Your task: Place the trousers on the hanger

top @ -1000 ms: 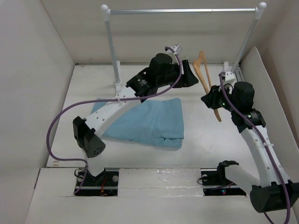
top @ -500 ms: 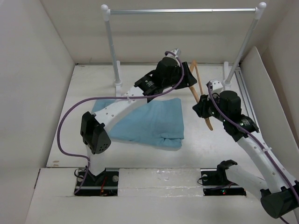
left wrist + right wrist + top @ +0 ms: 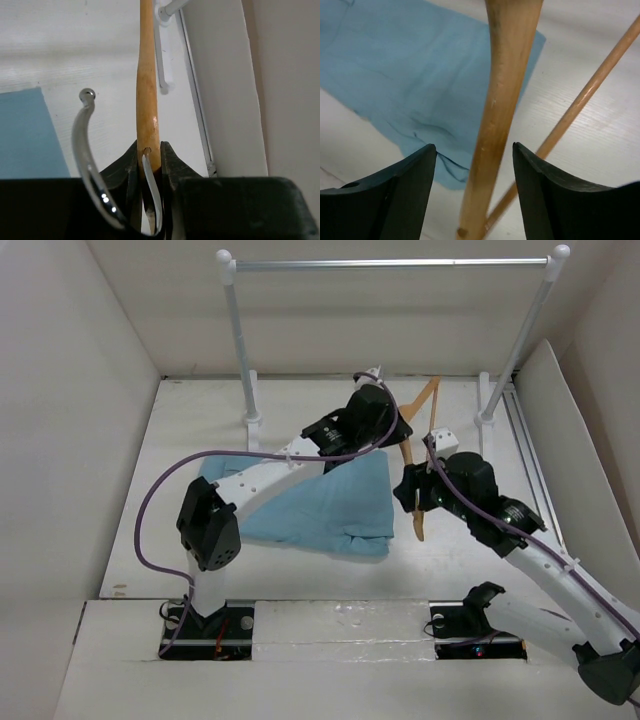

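The light blue trousers lie folded flat on the table, and show in the right wrist view and the left wrist view. The wooden hanger hangs tilted above the table, just right of the trousers. My left gripper is shut on the hanger's middle, where the metal hook enters the wood. My right gripper is open, with one hanger arm between its fingers and a gap on each side. The crossbar runs to the right of that arm.
The white-and-silver clothes rail stands at the back on two posts. White walls close in the table on the left, back and right. The left arm's purple cable loops over the trousers' left side.
The hanger has swung left and nearer, its lower end now beside the trousers' right edge. My right gripper moved left with it; my left gripper moved down.
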`<act>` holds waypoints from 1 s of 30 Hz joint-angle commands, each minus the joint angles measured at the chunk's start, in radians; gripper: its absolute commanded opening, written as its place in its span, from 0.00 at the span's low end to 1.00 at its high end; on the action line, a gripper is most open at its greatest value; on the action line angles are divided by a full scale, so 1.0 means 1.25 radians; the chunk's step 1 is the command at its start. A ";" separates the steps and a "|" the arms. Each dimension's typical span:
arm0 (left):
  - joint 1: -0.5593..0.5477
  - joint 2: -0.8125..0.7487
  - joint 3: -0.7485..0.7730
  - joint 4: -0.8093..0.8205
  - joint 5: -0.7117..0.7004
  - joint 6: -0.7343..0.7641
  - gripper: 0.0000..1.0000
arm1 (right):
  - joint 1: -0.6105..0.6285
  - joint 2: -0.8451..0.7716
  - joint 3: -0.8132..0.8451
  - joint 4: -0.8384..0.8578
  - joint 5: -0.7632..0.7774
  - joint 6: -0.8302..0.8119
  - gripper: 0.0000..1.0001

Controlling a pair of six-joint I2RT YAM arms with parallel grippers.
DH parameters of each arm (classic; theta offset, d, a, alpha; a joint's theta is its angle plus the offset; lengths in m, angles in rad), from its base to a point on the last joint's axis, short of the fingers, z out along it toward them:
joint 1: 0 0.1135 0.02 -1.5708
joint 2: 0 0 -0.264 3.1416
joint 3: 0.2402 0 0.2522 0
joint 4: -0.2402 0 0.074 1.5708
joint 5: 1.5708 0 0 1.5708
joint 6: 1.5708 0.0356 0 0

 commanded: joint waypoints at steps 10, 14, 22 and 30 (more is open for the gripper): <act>-0.066 -0.128 -0.409 0.254 -0.016 -0.095 0.00 | -0.070 -0.071 0.017 -0.171 -0.200 -0.093 0.95; -0.066 -0.098 -0.443 0.264 -0.030 -0.113 0.00 | -0.104 -0.059 -0.030 -0.116 -0.276 -0.090 0.66; -0.066 -0.094 -0.527 0.286 -0.098 -0.145 0.00 | -0.150 0.131 -0.150 0.159 -0.292 -0.077 0.12; -0.058 -0.076 -0.532 0.271 -0.137 -0.135 0.00 | -0.189 0.389 -0.153 0.376 -0.322 -0.038 0.51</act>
